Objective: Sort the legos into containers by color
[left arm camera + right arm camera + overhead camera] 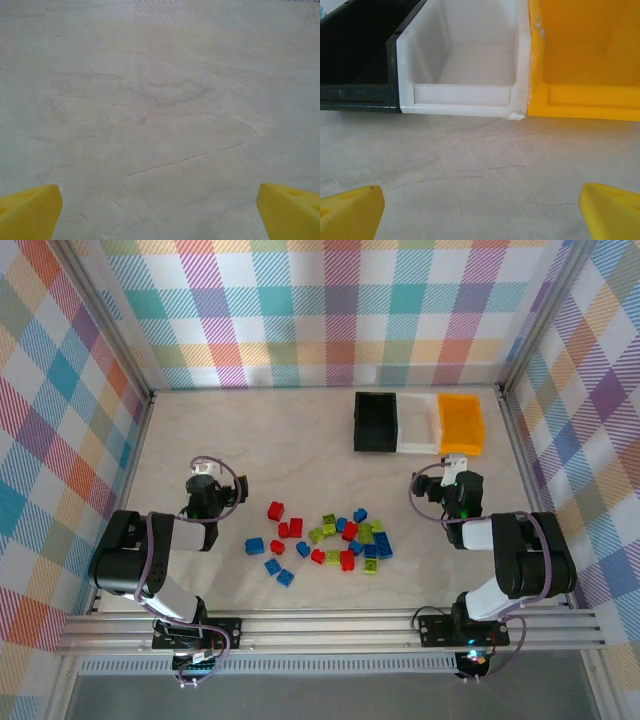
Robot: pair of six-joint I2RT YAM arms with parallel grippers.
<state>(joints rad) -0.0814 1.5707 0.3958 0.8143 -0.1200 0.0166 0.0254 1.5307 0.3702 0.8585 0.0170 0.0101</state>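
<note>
Over the table point(160, 100), left fingers point(27, 212) and right fingers point(610, 210) wide apart, seemingly holding nothing.

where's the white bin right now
In the top view the white bin sits right of centre, between the black bin and the orange-yellow bin.

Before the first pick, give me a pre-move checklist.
1. Left gripper and right gripper open, empty: ok.
2. Left gripper over a lego: not ok, only table beneath.
3. Legos spaced for a clean grasp: not ok, many touch.
4. White bin, orange bin empty: ok.
5. Black bin empty: ok.
</note>
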